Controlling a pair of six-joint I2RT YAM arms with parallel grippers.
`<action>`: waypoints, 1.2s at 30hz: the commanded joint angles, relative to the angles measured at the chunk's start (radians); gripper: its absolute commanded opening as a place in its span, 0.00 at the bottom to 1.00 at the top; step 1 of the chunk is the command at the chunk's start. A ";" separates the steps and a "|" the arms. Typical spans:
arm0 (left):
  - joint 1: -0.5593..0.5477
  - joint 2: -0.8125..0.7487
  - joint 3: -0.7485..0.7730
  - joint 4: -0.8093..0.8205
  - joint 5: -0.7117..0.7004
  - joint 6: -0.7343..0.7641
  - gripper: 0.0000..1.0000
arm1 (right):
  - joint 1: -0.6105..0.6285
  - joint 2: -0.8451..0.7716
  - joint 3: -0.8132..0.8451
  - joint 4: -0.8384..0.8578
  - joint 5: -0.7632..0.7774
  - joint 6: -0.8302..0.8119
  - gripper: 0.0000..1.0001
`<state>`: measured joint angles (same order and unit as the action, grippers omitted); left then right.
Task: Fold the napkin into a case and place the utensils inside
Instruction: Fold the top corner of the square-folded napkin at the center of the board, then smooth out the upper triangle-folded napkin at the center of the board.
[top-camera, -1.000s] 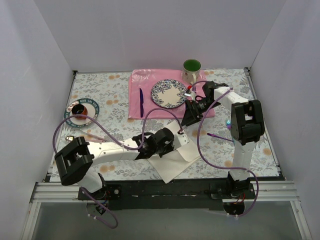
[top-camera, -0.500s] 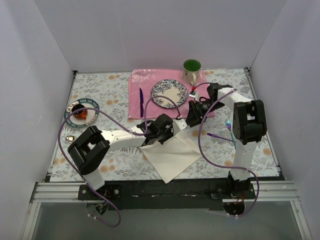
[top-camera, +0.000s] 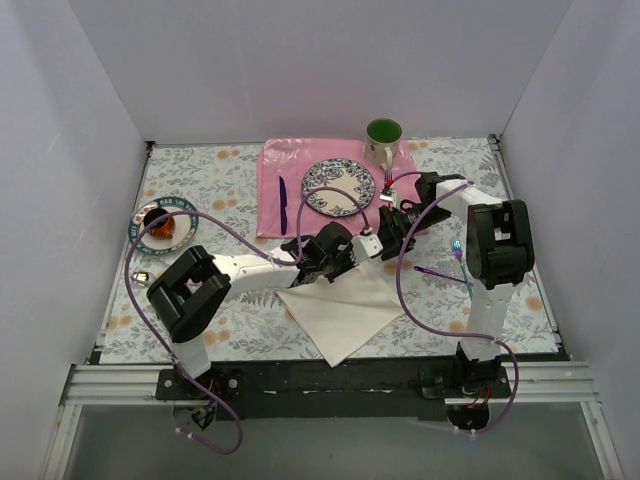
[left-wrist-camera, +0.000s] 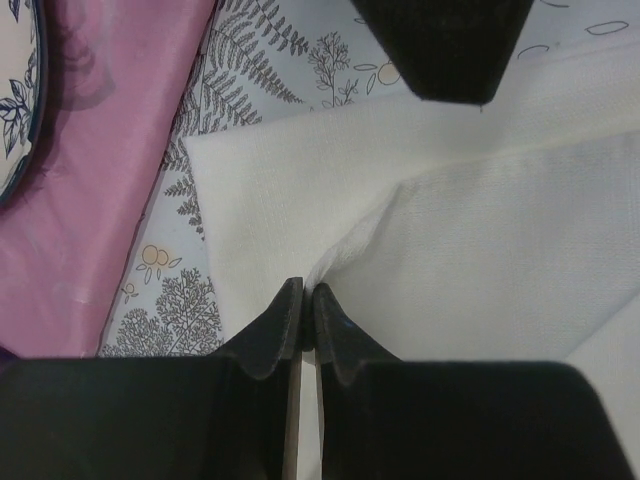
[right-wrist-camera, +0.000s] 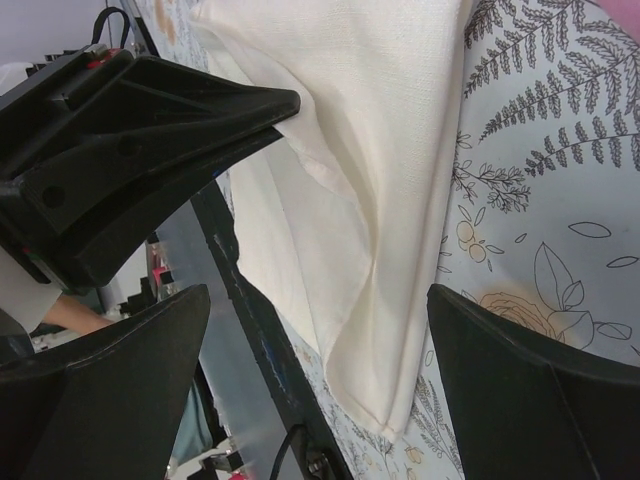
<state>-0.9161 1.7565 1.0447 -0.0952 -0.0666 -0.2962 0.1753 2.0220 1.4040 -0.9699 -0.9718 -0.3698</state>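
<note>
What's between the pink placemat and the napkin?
Left wrist view: only a bare strip of floral tablecloth separates the placemat from the napkin; they don't touch there.

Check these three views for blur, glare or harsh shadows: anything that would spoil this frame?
Top external: even, soft light, no glare, the napkin crisp. Left wrist: napkin weave sharp, but the left pincer, shut on the napkin, is near-black with little detail. Right wrist: the open right pincer reads as dark soft-edged shapes at the bottom corners; fold shadows on the napkin are gentle.
</note>
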 joint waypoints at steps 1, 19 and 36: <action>0.005 0.009 0.046 0.022 0.033 0.029 0.03 | -0.011 -0.043 -0.002 -0.020 -0.022 -0.012 0.99; 0.017 -0.106 0.069 -0.092 0.106 -0.043 0.56 | -0.030 -0.068 0.009 -0.118 -0.105 -0.101 0.98; 0.523 -0.224 0.077 -0.315 1.137 -0.725 0.98 | 0.075 -0.204 -0.134 -0.187 -0.320 -0.235 0.96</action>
<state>-0.4633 1.5253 1.2373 -0.4496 0.7322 -0.7654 0.1883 1.8355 1.3067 -1.1137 -1.2312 -0.5472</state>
